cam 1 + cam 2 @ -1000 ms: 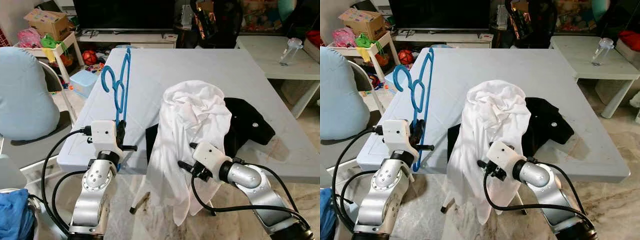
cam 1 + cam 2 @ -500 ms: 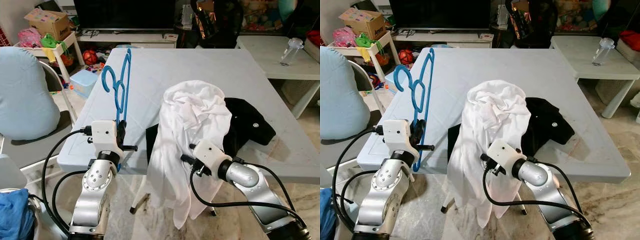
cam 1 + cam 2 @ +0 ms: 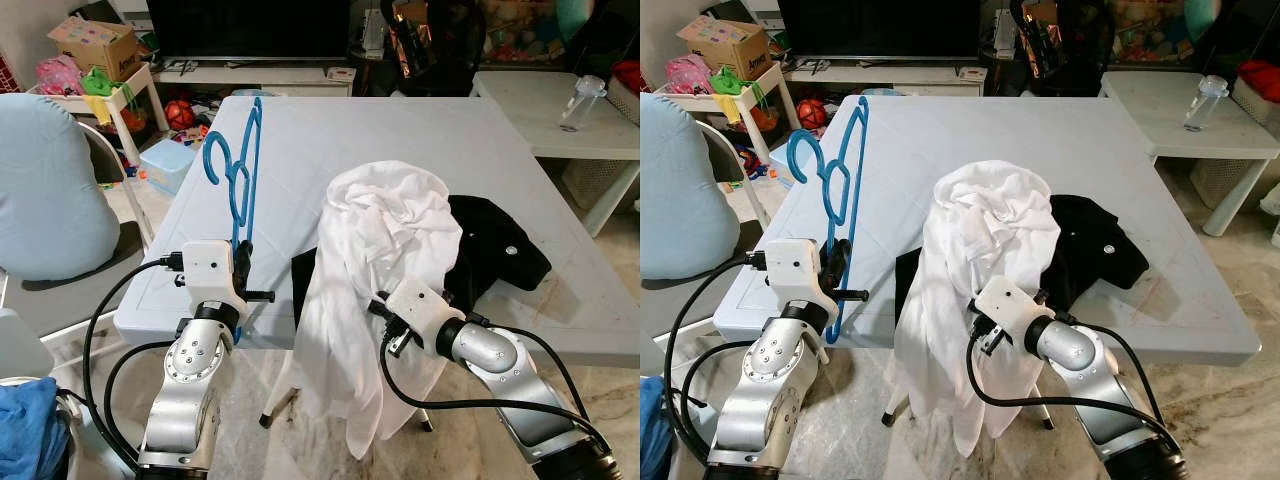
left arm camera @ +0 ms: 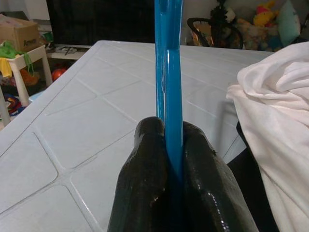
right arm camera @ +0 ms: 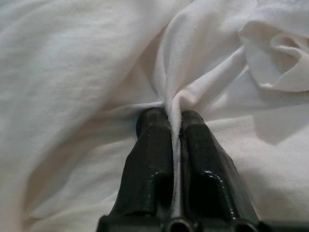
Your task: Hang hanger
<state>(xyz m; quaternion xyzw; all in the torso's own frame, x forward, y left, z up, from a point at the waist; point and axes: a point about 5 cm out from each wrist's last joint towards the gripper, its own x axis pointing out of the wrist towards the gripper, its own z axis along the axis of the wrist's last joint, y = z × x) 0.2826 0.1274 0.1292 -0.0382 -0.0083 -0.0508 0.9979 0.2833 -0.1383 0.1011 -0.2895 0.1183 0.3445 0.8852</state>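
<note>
A pale grey plastic surface point(image 3: 400, 140) with a moulded grid stands in a cluttered living room. Beyond its far edge a dark television point(image 3: 250, 25) sits on a low white stand, and to the robot's left a small white side table carries a cardboard box point(image 3: 95, 45) and toys. A light blue rounded chair back point(image 3: 45, 185) stands close on the left, and a second white table point(image 3: 560, 125) on the right bears a clear plastic bottle point(image 3: 580, 103). The floor below is marbled tile.

On the surface, a white shirt point(image 3: 375, 250) lies bunched and spills over the near edge, hanging down towards the floor. A black garment point(image 3: 495, 250) lies partly under it, to its right.

The left arm rises from below the near left corner of the surface, its left tool point(image 4: 169, 140) clamped on the lower bar of a blue plastic hanger point(image 3: 240, 170). The hanger stands nearly upright above the tool, hook uppermost, over the surface's left edge. The right arm reaches in from the lower right, forearm bent towards the middle, and its right tool point(image 5: 171, 121) is closed on a pinched fold of the white shirt at the near edge.
</note>
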